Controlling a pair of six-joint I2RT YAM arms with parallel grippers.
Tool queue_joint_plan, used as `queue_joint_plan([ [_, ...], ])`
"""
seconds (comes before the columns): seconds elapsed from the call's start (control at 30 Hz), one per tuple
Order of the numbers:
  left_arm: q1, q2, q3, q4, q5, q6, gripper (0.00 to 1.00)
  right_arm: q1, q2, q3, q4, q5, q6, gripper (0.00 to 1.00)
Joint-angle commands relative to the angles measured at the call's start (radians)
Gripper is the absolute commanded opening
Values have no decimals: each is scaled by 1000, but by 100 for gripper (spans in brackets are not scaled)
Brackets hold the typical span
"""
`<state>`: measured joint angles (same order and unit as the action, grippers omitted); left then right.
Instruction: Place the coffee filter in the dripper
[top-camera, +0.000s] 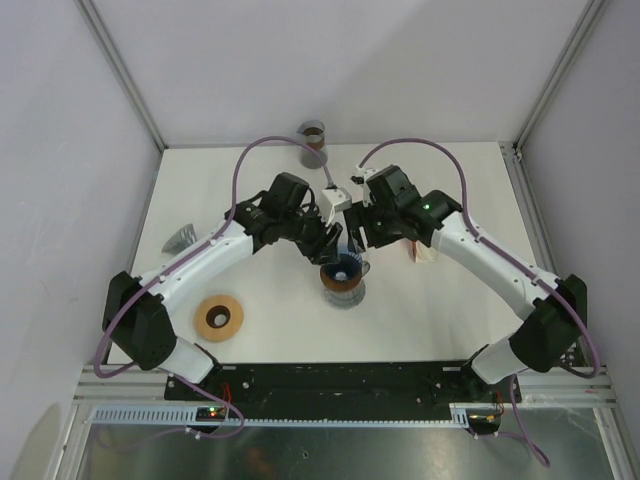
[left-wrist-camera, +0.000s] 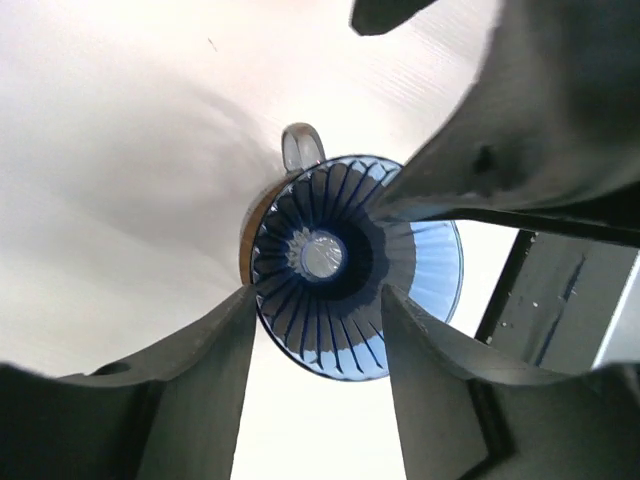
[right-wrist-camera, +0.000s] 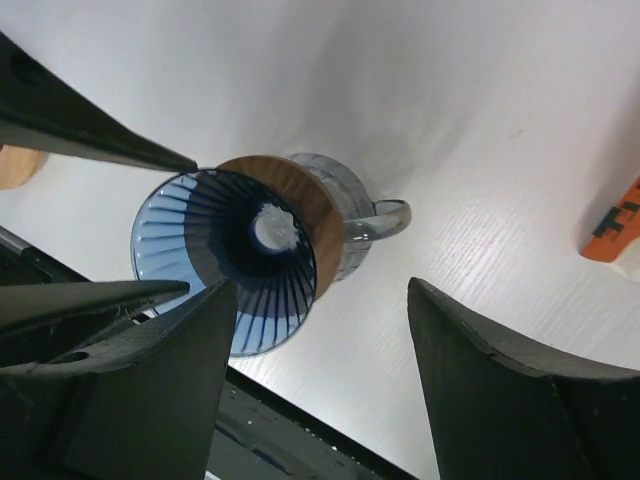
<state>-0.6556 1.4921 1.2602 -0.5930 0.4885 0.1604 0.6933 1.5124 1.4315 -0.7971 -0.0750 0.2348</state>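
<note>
A blue ribbed glass dripper (top-camera: 342, 272) sits on a glass server with a wooden collar (right-wrist-camera: 300, 200) at the table's middle. Its cone looks empty in the left wrist view (left-wrist-camera: 425, 262) and in the right wrist view (right-wrist-camera: 185, 235). My left gripper (top-camera: 328, 243) hangs just above its left rim, open and empty (left-wrist-camera: 318, 292). My right gripper (top-camera: 358, 238) hangs just above its right rim, open and empty (right-wrist-camera: 320, 284). I see no loose coffee filter in either gripper. A brown-and-white pack with an orange label (top-camera: 425, 252) lies right of the right gripper.
A wooden ring (top-camera: 219, 317) lies at the front left. A grey cone-shaped object (top-camera: 180, 238) lies at the left edge. A grey cylinder (top-camera: 313, 140) stands at the back edge. The orange label shows at the right wrist view's edge (right-wrist-camera: 612, 222).
</note>
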Motion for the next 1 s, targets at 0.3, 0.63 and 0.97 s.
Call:
queue_joint_plan([
  [0.3,-6,-52,64,-10,-14,18,71,-114,-213,10,0,190,0,71],
  [0.63,104,-93,69,-9,-59,50,79,-288,-224,-149,74,329,-77,50],
  [0.97,276,-108,33,-3,-27,100,79,-377,-171,-196,249,61,-569,43],
])
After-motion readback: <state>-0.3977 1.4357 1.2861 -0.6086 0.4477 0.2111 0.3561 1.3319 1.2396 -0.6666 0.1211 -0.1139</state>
